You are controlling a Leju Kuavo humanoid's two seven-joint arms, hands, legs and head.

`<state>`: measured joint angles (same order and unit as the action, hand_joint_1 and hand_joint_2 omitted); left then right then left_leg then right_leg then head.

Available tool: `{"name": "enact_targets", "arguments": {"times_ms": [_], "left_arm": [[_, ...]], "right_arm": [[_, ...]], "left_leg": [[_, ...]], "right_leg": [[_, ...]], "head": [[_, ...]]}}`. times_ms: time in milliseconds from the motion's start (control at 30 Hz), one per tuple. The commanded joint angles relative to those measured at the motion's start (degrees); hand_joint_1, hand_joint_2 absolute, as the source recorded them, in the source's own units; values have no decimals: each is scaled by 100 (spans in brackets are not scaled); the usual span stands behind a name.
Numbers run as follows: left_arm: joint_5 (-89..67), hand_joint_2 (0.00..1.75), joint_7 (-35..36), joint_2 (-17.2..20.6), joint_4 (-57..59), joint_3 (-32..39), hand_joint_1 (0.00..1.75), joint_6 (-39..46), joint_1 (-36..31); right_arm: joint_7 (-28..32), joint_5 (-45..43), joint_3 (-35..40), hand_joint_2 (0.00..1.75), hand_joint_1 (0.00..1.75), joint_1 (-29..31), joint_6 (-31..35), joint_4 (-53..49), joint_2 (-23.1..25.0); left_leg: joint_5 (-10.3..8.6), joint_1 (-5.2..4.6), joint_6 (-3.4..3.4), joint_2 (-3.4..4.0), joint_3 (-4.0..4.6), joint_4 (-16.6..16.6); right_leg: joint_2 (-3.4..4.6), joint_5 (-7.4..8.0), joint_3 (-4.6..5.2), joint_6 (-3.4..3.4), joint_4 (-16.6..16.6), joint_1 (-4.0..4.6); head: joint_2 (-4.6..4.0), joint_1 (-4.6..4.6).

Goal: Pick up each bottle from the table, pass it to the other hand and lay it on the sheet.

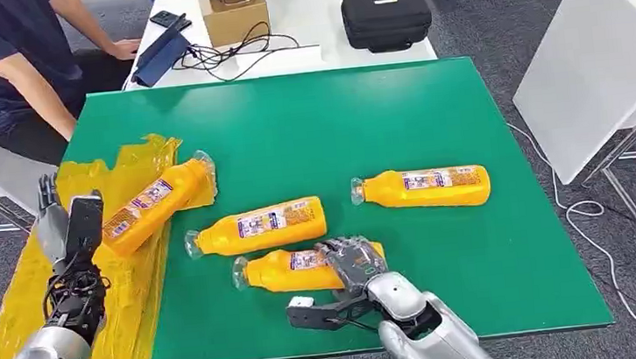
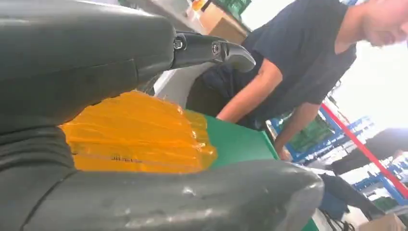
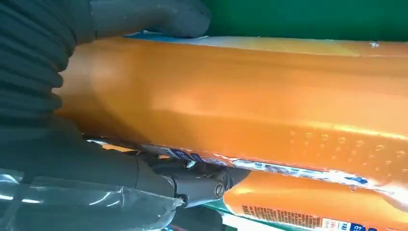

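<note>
Head view: my right robot hand (image 1: pixel 353 260) wraps the nearest bottle (image 1: pixel 292 270) lying on the green worktop (image 1: pixel 431 107), set to lift it for the handover. My left robot hand (image 1: pixel 68 225) waits empty, fingers apart, over the yellow sheet (image 1: pixel 127 330), where one bottle (image 1: pixel 154 204) lies.

Left wrist view: fingers spread above the sheet.

Right wrist view: fingers (image 3: pixel 192 180) clamp the orange body.

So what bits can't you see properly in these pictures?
- Head view: the right robot hand covers the end of the nearest bottle.
- Bottle labels: print too small to read.
- Right wrist view: bottle too close, both ends cut off.
- Left wrist view: fingers hide much of the yellow sheet.
</note>
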<state>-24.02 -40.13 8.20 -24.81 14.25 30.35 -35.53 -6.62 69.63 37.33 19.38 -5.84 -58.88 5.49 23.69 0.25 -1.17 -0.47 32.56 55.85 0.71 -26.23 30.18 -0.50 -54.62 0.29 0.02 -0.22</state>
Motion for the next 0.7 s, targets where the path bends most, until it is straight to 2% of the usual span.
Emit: {"name": "enact_targets", "arguments": {"times_ms": [33,100,167,200,267,367,433,500,533,700], "left_arm": [[398,0,26,-196,245,437,0,-574,-448],[556,0,32,-203,247,540,0,-809,-465],[1408,0,228,-276,218,1026,0,-2065,-561],[1740,175,349,-297,185,1167,0,-2548,-572],[2248,175,436,-363,24,1193,0,-3396,-518],[2918,175,503,-572,-566,980,0,-4183,-241],[3257,175,552,-683,-1038,808,0,-4341,-49],[3988,175,904,-800,-1891,464,0,-4721,323],[4213,175,1015,-859,-2276,328,0,-4772,492],[4729,175,1255,-1106,-3837,-459,0,-4868,1243]], "right_arm": [[595,-899,-100,175,175,171,-348,780,-324],[770,-1163,-126,175,175,192,-459,771,-316],[1748,-2711,-546,175,175,287,-859,564,-394],[2054,-3260,-680,175,175,280,-1055,391,-495],[2624,-4362,-1085,175,175,95,-1354,-170,-699],[2853,-5301,-1479,175,175,-207,-1654,-1020,-984],[2884,-5377,-1560,175,175,-211,-1612,-1160,-1013],[2926,-5464,-1697,175,175,-59,-1459,-1162,-945],[2927,-5488,-1764,175,175,28,-1379,-1101,-883],[2931,-5546,-1938,175,175,572,-816,-316,-572]], "left_leg": [[-6,10,0,-27,-2,0],[-6,12,1,-14,-13,-4],[-7,8,2,-10,-24,-5],[-5,7,2,-8,-23,1],[-7,6,1,-11,-30,-1],[-6,6,0,-19,-23,2],[-4,1,-1,-25,-10,10],[1,0,-2,-25,4,13],[-2,-2,-2,-5,10,11],[0,-2,-2,20,21,11]], "right_leg": [[-36,2,-22,-11,14,10],[-29,7,-30,-9,20,12],[-30,5,-37,-7,16,8],[-26,4,-35,-4,9,8],[-31,6,-40,-4,12,7],[-43,10,-36,3,12,8],[-48,3,-27,-2,3,2],[-40,1,-16,-3,0,1],[-17,10,0,0,-1,-1],[8,13,18,2,-3,0]], "head": [[0,0],[0,0],[0,2],[0,2],[0,4],[0,-2],[0,2],[0,0],[0,0],[0,0]]}}
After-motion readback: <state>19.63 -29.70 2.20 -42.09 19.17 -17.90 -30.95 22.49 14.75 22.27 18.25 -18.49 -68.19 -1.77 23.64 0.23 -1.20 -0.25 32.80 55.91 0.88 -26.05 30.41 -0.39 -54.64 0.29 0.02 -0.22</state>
